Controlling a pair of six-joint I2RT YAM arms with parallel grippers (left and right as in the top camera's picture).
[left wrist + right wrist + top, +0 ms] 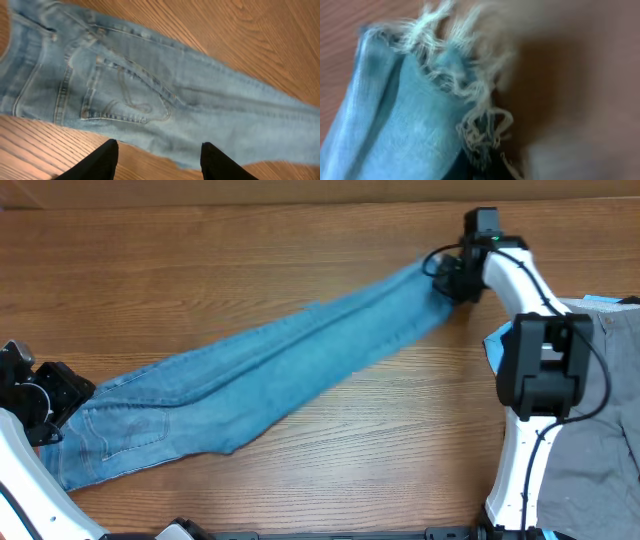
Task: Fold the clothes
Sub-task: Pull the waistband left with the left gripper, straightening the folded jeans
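**Jeans lie aslant on the desk, an arm at each end**

At the near end the left gripper [160, 150] hangs released, fingers apart, at the seat edge of the jeans [270, 370], with the back pocket [125, 95] at its 4 o'clock. The denim's long axis runs across the desk [400, 450] from 8 o'clock to 2 o'clock. There the right gripper [452, 280] meets the frayed hem [465, 90]; it is clenched on it.

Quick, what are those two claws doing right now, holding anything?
Left gripper: open above the jeans, holding nothing.
Right gripper: closed on the jeans' frayed ankle hem, it seems.
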